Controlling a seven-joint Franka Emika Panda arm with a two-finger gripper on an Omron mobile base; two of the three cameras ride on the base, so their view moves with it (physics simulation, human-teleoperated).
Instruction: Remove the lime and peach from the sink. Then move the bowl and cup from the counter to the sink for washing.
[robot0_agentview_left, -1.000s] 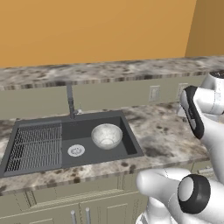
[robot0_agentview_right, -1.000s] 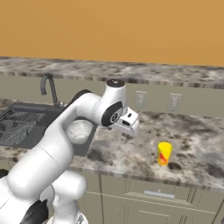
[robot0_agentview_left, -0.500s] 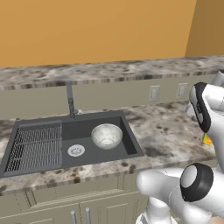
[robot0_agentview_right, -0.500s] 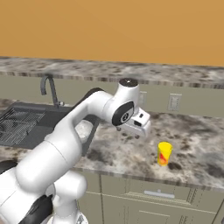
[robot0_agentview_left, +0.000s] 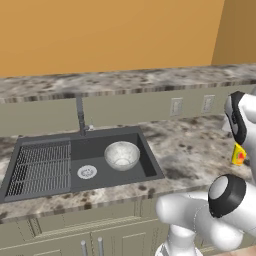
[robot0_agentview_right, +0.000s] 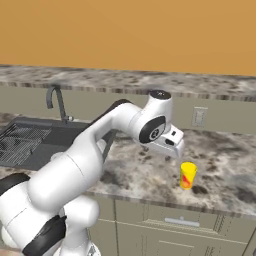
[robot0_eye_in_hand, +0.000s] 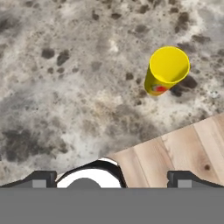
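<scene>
Cup (robot0_agentview_right: 188, 175): small yellow cylinder with a reddish mark low on its side, standing upright on the speckled desk (robot0_agentview_right: 145, 172), right of centre in the right base view; in the hand view it sits upper right of the frame (robot0_eye_in_hand: 166, 70), its open yellow mouth facing the camera; in the left base view a sliver of it peeks out at the right edge (robot0_agentview_left: 238, 154), beside the arm's wrist.
Cup's surroundings: bare stone desk on all sides, nothing touching it; near the desk's front edge, with wood-plank floor (robot0_eye_in_hand: 183, 148) showing at lower right of the hand view.
Jaws (robot0_eye_in_hand: 111, 178): spread wide apart, nothing between them; the two dark tips sit at the bottom corners of the hand view, well apart from the cup.
Gripper (robot0_agentview_right: 175, 149): hangs above the desk, up and to the left of the cup in the right base view, not touching it.
Bowl (robot0_agentview_left: 122, 155): wide silvery-white, speckled inside, upright in the right part of the sink basin, centre of the left base view.
Sink (robot0_agentview_left: 145, 160): dark grey rectangle set into the desk, left half of the left base view; ribbed drainer (robot0_agentview_left: 42, 165) on its left, round silver drain (robot0_agentview_left: 87, 172) between drainer and bowl.
Faucet (robot0_agentview_left: 80, 115): grey, rising behind the basin at its back rim.
Wall outlets (robot0_agentview_left: 176, 106): on the low backsplash, right of the sink.
</scene>
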